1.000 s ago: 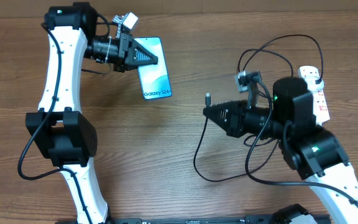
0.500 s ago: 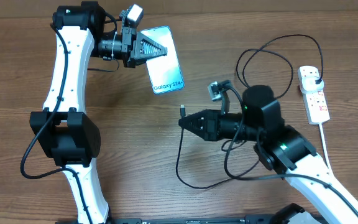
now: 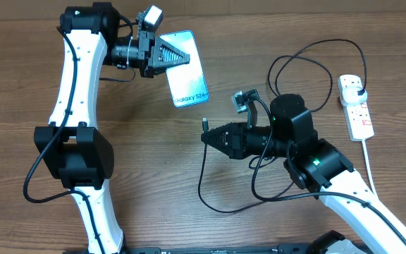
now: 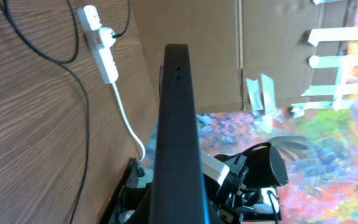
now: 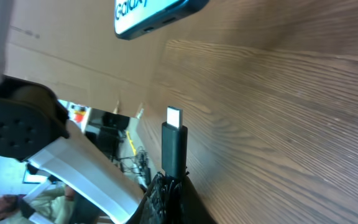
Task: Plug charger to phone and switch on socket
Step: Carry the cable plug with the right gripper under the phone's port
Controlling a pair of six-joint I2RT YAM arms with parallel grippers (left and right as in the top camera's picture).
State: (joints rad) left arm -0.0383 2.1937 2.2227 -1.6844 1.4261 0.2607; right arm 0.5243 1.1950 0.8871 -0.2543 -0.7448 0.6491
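My left gripper (image 3: 178, 58) is shut on the phone (image 3: 189, 77), holding it lifted with its light-blue "Galaxy S24+" screen facing up; the left wrist view shows its dark edge (image 4: 178, 124). My right gripper (image 3: 208, 136) is shut on the charger's connector tip (image 3: 205, 124), which points toward the phone's lower end, a short gap below it. In the right wrist view the tip (image 5: 174, 140) stands upright below the phone's end (image 5: 157, 14). The black cable (image 3: 210, 190) loops on the table to the plug in the white socket (image 3: 357, 106) at the right.
The socket's thick white cord (image 3: 367, 159) runs down the right side. A cardboard wall (image 4: 278, 50) stands behind the table. The cable's upper loops (image 3: 309, 60) lie between my right arm and the socket.
My right gripper has swept left with the connector tip, from mid-right to just below the phone. My left gripper raised and shifted the phone right, then held nearly still.
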